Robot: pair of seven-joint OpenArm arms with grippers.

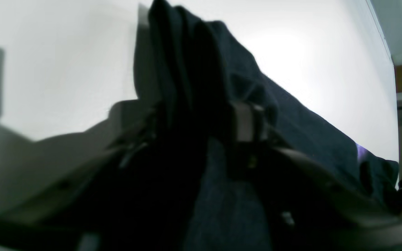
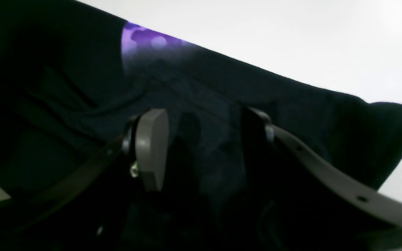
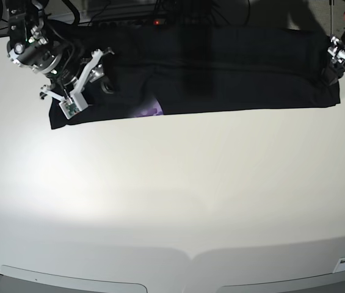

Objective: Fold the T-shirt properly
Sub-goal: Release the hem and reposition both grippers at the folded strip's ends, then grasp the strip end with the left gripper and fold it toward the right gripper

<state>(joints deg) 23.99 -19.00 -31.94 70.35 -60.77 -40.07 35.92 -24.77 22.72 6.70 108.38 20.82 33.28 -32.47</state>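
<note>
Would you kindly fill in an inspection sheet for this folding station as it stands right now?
Surface: white table, bare in front of the cloth.
Job's things: black T-shirt lies as a long band along the far edge; a bit of purple print peeks out at its near edge.
Clutter: nothing seen.
Grippers: right gripper open, both fingers above the cloth at one end of the T-shirt. Left gripper at the other end with cloth bunched between its fingers; whether it grips is unclear.
Cables: dark cables beyond the far edge.
Surroundings: small red light behind the table; otherwise dark.
</note>
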